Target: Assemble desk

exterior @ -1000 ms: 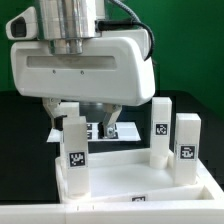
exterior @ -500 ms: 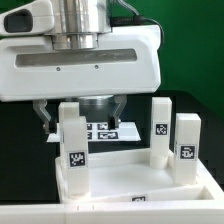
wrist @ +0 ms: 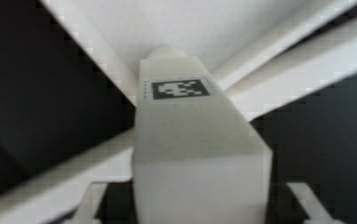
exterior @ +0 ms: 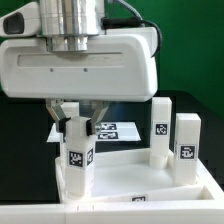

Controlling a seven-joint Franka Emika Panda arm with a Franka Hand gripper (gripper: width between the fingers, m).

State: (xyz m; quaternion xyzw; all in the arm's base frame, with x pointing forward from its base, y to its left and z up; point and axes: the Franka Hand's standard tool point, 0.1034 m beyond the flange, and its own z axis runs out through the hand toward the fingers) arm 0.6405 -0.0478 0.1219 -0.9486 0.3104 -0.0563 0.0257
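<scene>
White, stiff, light plastic, the leg (exterior: 75,150) at the desk panel's (exterior: 140,180) near corner on the exterior view's left stands upright, smooth-sided, best pinched near its top, where the gripper (exterior: 76,127) straddles it, jaws closed on it.

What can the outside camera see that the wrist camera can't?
Only the exterior view shows the three other legs standing on the desk panel, two at that view's right and one behind at its left, plus the marker board behind and the robot's big white body.

Only the wrist view shows the leg close up from above, with a tag on its side face.

Both show the same leg standing upright with the pincer around its top; the fingers press it.
</scene>
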